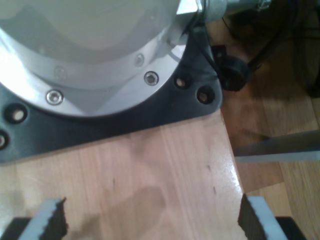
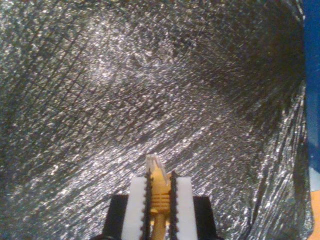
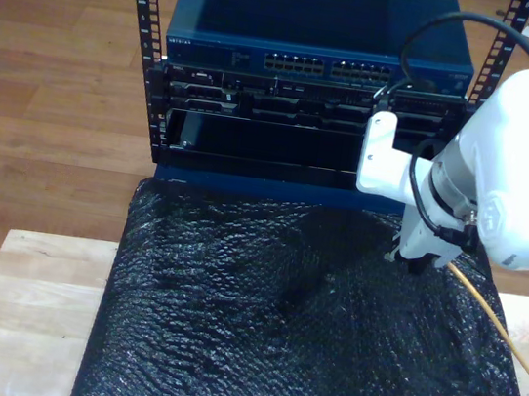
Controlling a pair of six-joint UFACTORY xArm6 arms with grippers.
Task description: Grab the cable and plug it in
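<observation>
1. Pinched tight: my second gripper [image 2: 160, 192] clamping the cable [image 2: 159, 197] just behind its plug, ribbed yellow boot squeezed between the two white pads [image 2: 137, 205].
2. Clear plastic plug [image 2: 153, 162] poking out past the fingertips, free and pointing forward over the crinkled foil mat [image 2: 150, 80].
3. Spread wide: my first gripper [image 1: 150, 217], toothed pads [image 1: 54, 220] standing well apart with nothing between them, hanging over bare wooden table [image 1: 150, 165] beside a round metal arm base [image 1: 90, 55] on its black mounting plate [image 1: 125, 120].
4. Outward in the exterior view: white arm [image 3: 503, 182] at that view's right, the yellow cable trailing from under it across the dark mat [image 3: 296, 321] toward the lower right edge.
5. Beyond the mat, a rack [image 3: 310, 86] with a blue network switch [image 3: 317, 38] on top, its row of ports [image 3: 332, 70] facing the camera.
6. Progress, by judgement: grab done, cable firmly in hand; plugging not yet done, plug well apart from the ports and some way above the mat. Left to do: lift, line up with a port, push home.
7. View against view: second wrist view giving the grip and plug orientation up close, no rack; exterior view giving the rack, ports and cable run, but jaws and plug only small under the arm; first wrist view giving the idle open claw and table edge.
</observation>
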